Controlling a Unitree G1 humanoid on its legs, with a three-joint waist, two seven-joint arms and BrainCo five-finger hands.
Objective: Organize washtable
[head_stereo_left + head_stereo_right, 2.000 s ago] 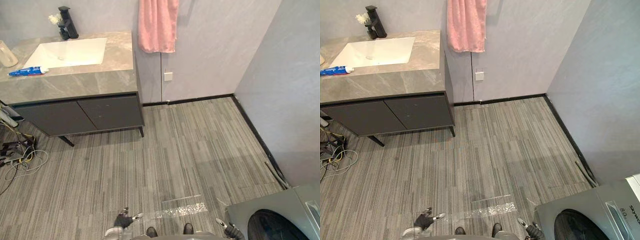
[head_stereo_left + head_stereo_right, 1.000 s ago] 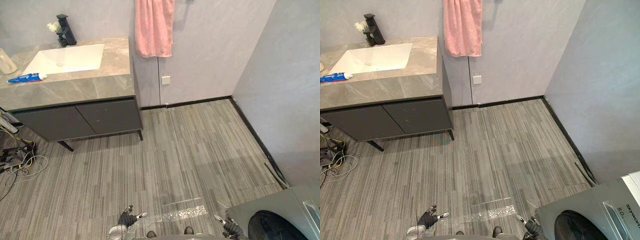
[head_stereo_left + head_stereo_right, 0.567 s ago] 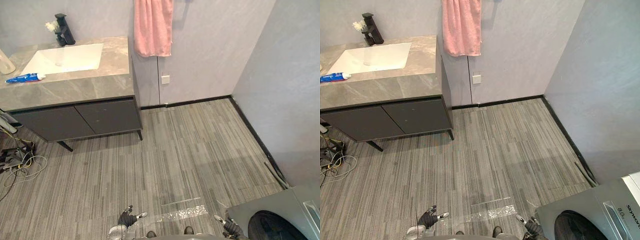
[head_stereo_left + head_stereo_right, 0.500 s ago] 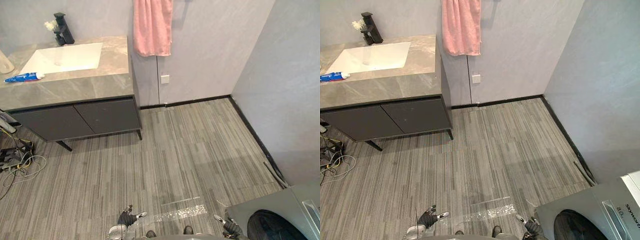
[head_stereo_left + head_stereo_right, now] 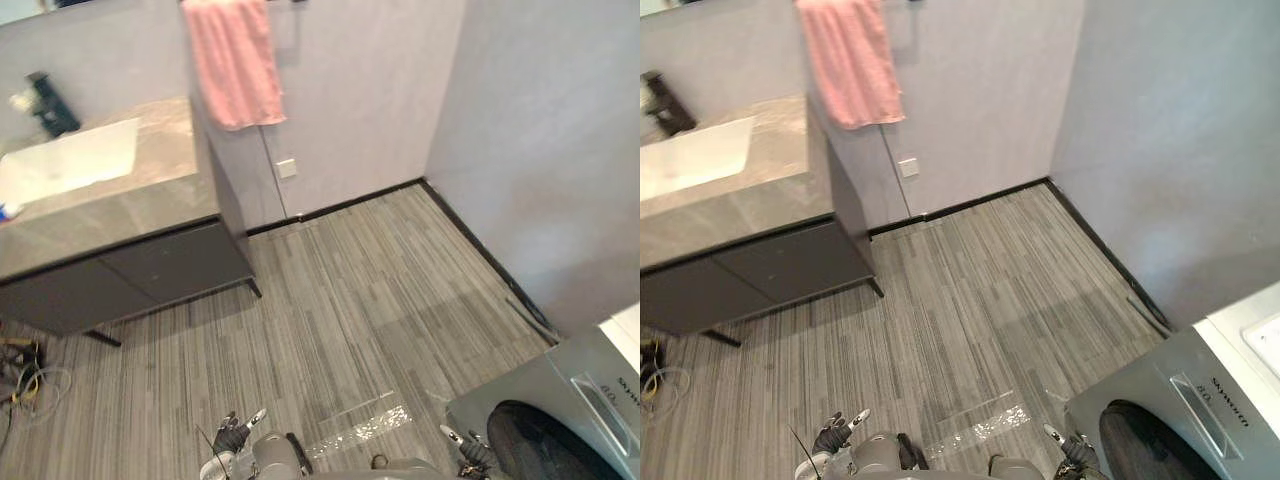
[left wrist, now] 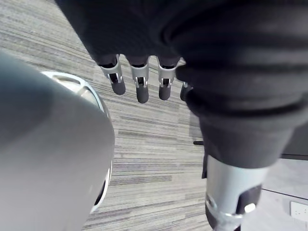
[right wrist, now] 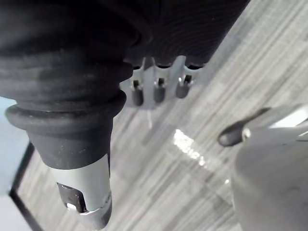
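The washtable (image 5: 120, 215) stands at the far left against the wall, with a grey marble top over dark cabinet doors. Its white sink (image 5: 65, 165) has a black faucet (image 5: 45, 100) behind it. A bit of a blue tube (image 5: 4, 212) shows at the edge beside the sink. My left hand (image 5: 232, 436) hangs low over the floor, far from the washtable, its fingers (image 6: 139, 84) straight and empty. My right hand (image 5: 465, 452) hangs low beside the washing machine, fingers (image 7: 156, 92) relaxed, holding nothing.
A pink towel (image 5: 235, 60) hangs on the wall right of the washtable, above a wall socket (image 5: 287, 168). A grey washing machine (image 5: 560, 410) fills the lower right corner. Loose cables (image 5: 22, 385) lie on the striped grey floor (image 5: 340, 300) at the left.
The camera has swung to the right: washtable and towel now sit further left in the picture and more of the washing machine shows. Both hands still hang low.
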